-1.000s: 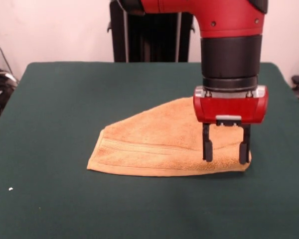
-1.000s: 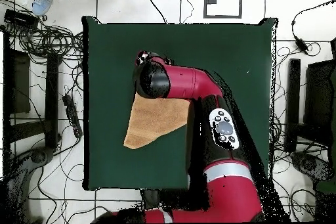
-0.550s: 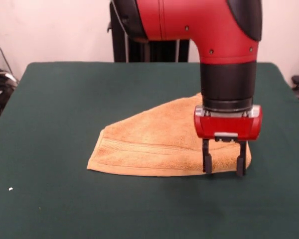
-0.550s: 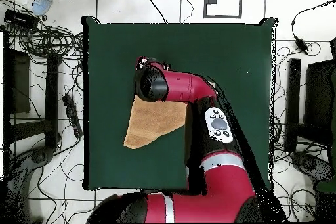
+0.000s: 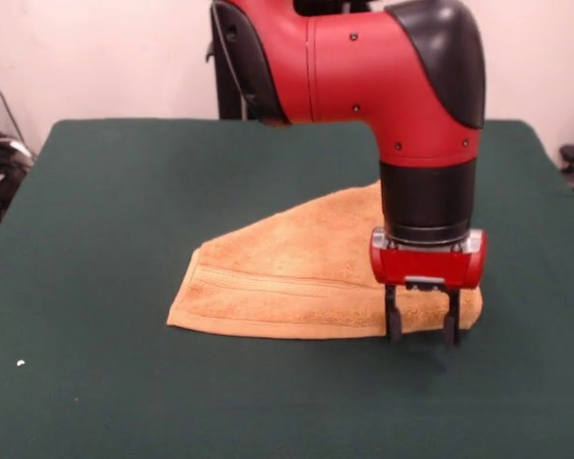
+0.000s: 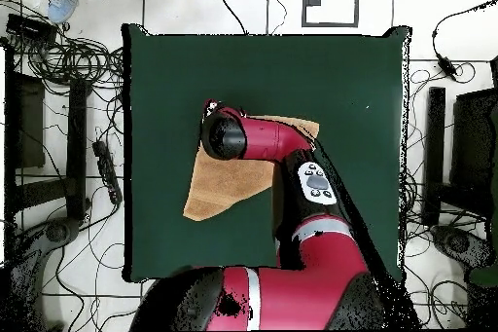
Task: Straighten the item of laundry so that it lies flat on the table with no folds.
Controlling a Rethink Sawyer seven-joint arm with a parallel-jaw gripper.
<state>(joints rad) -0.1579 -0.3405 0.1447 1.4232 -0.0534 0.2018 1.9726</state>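
The item of laundry (image 5: 297,273) is an orange-tan towel folded over into a rough triangle, with a ribbed band near its left end. It rests on the dark green table (image 5: 124,191). My gripper (image 5: 422,332) is open and low over the towel's near right corner, its two black fingertips (image 5: 393,330) down at the towel's front edge. Nothing is held between them. In the overhead view the towel (image 6: 219,190) shows on both sides of the red arm (image 6: 263,138), which hides the gripper.
A small white speck (image 5: 20,362) lies on the cloth near the front left. Cables (image 6: 68,65) and dark equipment (image 6: 24,119) crowd the floor left and right of the table. A black stand (image 5: 239,67) rises behind the far edge.
The gripper has dropped lower and drawn slightly back toward the robot's base. It stays open, and the towel has not moved.
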